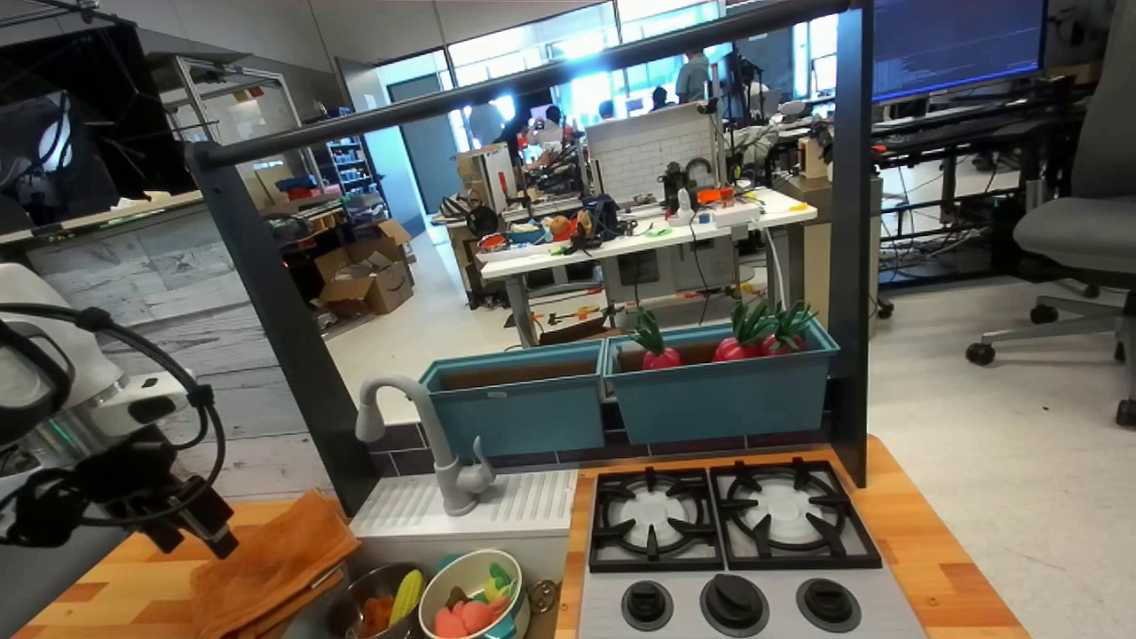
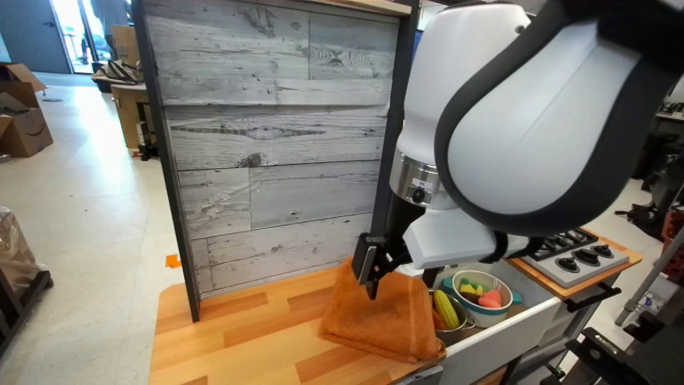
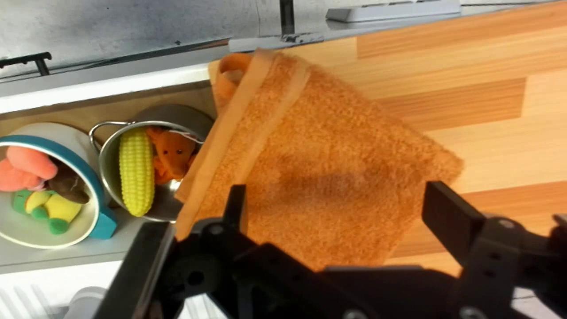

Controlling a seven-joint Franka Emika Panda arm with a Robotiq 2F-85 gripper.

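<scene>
- the gripper point(image 3: 335, 194) is released, its two fingers point(image 3: 447, 217) spread wide apart and pointing downward.
- beneath it, nearest of all, lies an orange towel point(image 3: 319, 150); whether the fingertips touch its pile cannot be told.
- the towel is folded, with smooth bands along one side, a curled loop at one corner and a darker patch between the fingers.
- it rests on a wooden countertop point(image 2: 256, 342) at the edge of the sink point(image 2: 502, 338), and in the wrist view its banded side hides part of a metal pot point(image 3: 181, 114).
- that pot sits in the sink just beside the towel, its wire handle showing; inside are a yellow corn cob point(image 3: 137, 173) and an orange toy point(image 3: 173, 153) with dark eyes.
- next to it, also in the sink, a white pot point(image 3: 66, 131) with a teal rim holds pink, brown and yellow-and-green soft pieces point(image 3: 29, 166).
- behind the pots, a grey faucet point(image 1: 437, 444) rises from a ribbed drainboard point(image 1: 537, 497).
- past the sink, on the side away from the towel, is a stove point(image 1: 683, 581) with two black grates and three black knobs point(image 1: 735, 605).
- above, in an exterior view, two teal planters point(image 1: 519, 413) hang side by side; one bears three red radishes point(image 1: 661, 358) with green leaves.
- a grey wood-grain panel point(image 2: 278, 133) stands upright behind the countertop.
</scene>
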